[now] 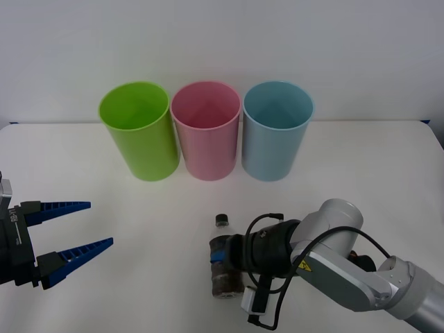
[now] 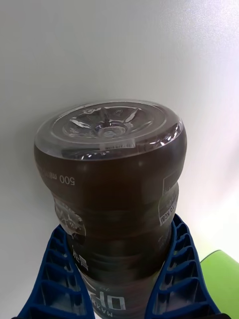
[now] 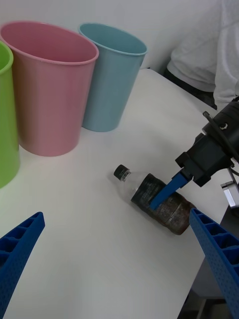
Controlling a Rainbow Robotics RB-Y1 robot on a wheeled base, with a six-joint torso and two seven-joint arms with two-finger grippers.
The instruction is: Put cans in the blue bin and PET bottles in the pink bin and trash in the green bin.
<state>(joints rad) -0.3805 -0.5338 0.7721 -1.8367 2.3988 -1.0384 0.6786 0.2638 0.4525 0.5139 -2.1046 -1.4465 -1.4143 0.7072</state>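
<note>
The PET bottle (image 1: 223, 277) lies on its side on the white table, black cap (image 1: 222, 220) towards the bins, dark brown label around it. My right gripper (image 1: 222, 263) is shut on the bottle's body (image 2: 109, 164), a blue finger (image 2: 174, 264) pressed on each side; from the left wrist the bottle (image 3: 149, 192) shows with one finger (image 3: 167, 192) across it. My left gripper (image 1: 100, 223) hangs open at the table's left, well away from the bottle. The green bin (image 1: 139, 132), pink bin (image 1: 206, 132) and blue bin (image 1: 276, 132) stand upright in a row at the back, touching.
The white table (image 1: 361, 180) is bare between the bottle and the bins. The right arm's grey links and cables (image 1: 333, 257) lie low over the front right of the table. A wall rises just behind the bins.
</note>
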